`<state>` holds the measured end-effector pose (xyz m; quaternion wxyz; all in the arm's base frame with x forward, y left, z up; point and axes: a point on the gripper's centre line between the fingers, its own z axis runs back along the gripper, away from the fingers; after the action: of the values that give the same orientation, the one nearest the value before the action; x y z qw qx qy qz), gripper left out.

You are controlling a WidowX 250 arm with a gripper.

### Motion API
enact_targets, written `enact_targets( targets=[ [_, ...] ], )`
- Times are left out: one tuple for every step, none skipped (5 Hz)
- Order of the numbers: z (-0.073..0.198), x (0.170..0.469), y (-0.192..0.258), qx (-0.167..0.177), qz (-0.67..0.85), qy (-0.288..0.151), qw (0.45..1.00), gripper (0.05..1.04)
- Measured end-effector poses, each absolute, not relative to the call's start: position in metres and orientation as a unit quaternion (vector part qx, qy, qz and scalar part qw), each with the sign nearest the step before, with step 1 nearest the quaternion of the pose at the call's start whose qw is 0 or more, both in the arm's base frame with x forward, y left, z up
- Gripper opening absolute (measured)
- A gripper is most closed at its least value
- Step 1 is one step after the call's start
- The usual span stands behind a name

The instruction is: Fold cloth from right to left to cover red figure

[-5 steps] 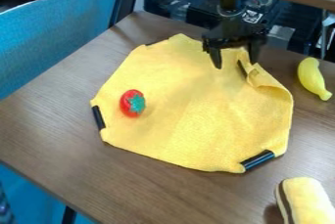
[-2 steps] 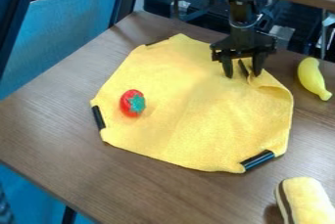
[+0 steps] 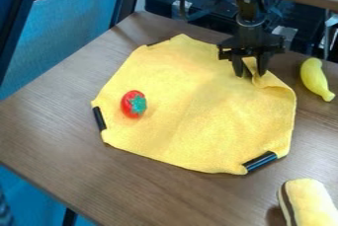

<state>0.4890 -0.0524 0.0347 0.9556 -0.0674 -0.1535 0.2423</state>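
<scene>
The black gripper (image 3: 251, 72) hangs over the upper right corner of the cloth, its two fingers apart on either side of the raised, curled corner there. The yellow cloth (image 3: 191, 116) lies mostly flat on the table, with black strips at several corners and its upper right edge turned up a little. A small red figure with a green star-shaped top (image 3: 134, 104) rests uncovered on the left part of the cloth.
A yellow banana (image 3: 316, 79) lies on the table right of the cloth. Near the lower right corner is a yellow and brown plush piece (image 3: 308, 204). The brown table (image 3: 66, 136) has its edge along the left, beside a blue panel.
The gripper has moved right and slightly down, from above the cloth's upper part to around its curled corner. Cloth, red figure and banana stay where they were.
</scene>
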Motion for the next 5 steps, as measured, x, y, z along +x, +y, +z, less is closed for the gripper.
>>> enact_targets(
  targets=[
    [0.034, 0.489, -0.051, -0.063, 0.238, -0.154, 0.957, 0.250],
    [0.034, 0.490, -0.050, -0.060, 0.235, -0.159, 0.957, 0.089],
    [0.034, 0.490, -0.049, -0.059, 0.235, -0.159, 0.957, 0.051],
    [0.038, 0.485, -0.044, -0.074, 0.240, -0.151, 0.956, 0.050],
    [0.080, 0.473, -0.032, -0.106, 0.246, -0.173, 0.948, 0.050]
  ],
)
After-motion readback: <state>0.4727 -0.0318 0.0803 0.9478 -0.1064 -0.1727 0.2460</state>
